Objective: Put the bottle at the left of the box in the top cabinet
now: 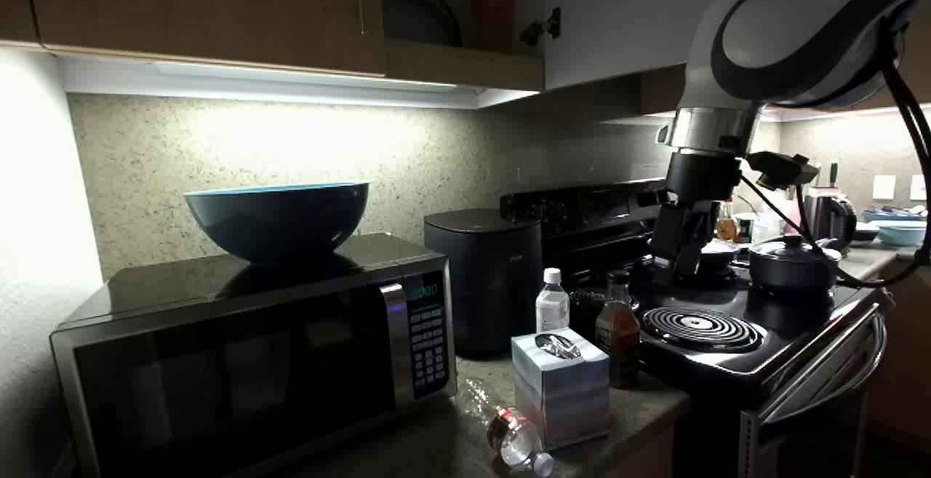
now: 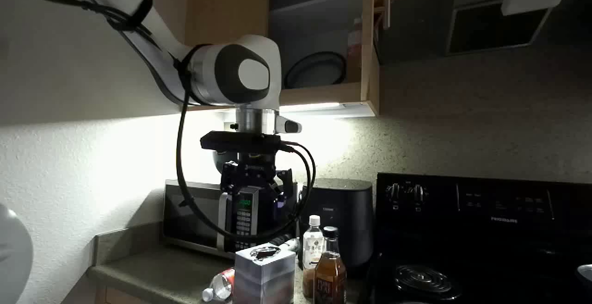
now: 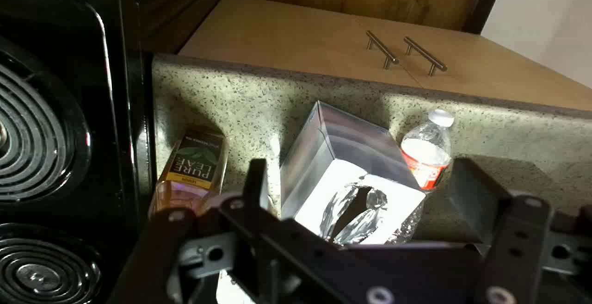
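Note:
The bottle [image 1: 502, 425] lies on its side on the counter, beside the box [image 1: 564, 398]. It is clear, with a red label and a white cap. In an exterior view the box [image 2: 264, 274] hides part of the bottle [image 2: 224, 283]. In the wrist view the box [image 3: 354, 144] covers part of the bottle [image 3: 425, 156]. The top cabinet [image 1: 218, 12] has one door open and a dark interior; it also shows in an exterior view [image 2: 323, 93]. My gripper [image 3: 365, 186] is open and empty, with fingers pointing down, well above the counter. It also shows in an exterior view [image 1: 680, 256].
A microwave [image 1: 254, 361] with a large dark bowl [image 1: 280, 220] on top stands beside the bottle. A black appliance [image 1: 484, 281], an upright clear bottle [image 1: 553, 303] and a tea bottle [image 1: 618, 332] stand near the box. The open cabinet door [image 1: 654, 12] sticks out. A stove [image 1: 734, 369] adjoins the counter.

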`<state>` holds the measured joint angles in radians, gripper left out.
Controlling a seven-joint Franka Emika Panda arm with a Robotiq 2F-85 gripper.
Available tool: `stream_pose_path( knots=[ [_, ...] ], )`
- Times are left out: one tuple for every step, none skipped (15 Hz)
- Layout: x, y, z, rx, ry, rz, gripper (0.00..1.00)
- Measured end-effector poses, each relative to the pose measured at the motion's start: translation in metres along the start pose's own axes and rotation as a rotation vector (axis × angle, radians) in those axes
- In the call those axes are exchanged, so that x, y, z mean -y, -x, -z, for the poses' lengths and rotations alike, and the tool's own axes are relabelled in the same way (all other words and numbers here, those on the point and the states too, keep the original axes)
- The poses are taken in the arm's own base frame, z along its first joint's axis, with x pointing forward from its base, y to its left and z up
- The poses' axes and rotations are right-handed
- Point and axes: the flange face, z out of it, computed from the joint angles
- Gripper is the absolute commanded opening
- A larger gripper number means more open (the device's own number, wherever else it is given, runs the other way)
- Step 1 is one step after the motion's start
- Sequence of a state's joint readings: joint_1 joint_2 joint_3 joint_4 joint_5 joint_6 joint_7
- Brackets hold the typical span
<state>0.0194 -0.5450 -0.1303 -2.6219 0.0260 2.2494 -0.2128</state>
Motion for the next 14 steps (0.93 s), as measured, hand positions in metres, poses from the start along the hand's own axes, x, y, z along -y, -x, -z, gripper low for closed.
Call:
stream_pose_path(
  knots=[
    [0.000, 0.000, 0.000, 0.000, 0.000, 0.000, 1.00],
    [0.000, 0.000, 0.000, 0.000, 0.000, 0.000, 1.00],
    [0.000, 0.000, 0.000, 0.000, 0.000, 0.000, 1.00],
    [0.000, 0.000, 0.000, 0.000, 0.000, 0.000, 1.00],
    [0.000, 0.000, 0.000, 0.000, 0.000, 0.000, 1.00],
    [0.000, 0.000, 0.000, 0.000, 0.000, 0.000, 1.00],
    [0.000, 0.000, 0.000, 0.001, 0.000, 0.000, 1.00],
    [0.001, -0.001, 0.000, 0.004, -0.001, 0.003, 1.00],
    [0.002, -0.003, -0.001, 0.009, 0.000, 0.014, 1.00],
    [0.004, -0.008, -0.002, 0.016, 0.000, 0.029, 1.00],
    [0.007, -0.016, -0.003, 0.026, 0.000, 0.049, 1.00],
    [0.010, -0.026, -0.005, 0.038, 0.001, 0.071, 1.00],
    [0.015, -0.038, -0.006, 0.051, 0.003, 0.096, 1.00],
    [0.022, -0.052, -0.008, 0.064, 0.005, 0.127, 1.00]
  ],
)
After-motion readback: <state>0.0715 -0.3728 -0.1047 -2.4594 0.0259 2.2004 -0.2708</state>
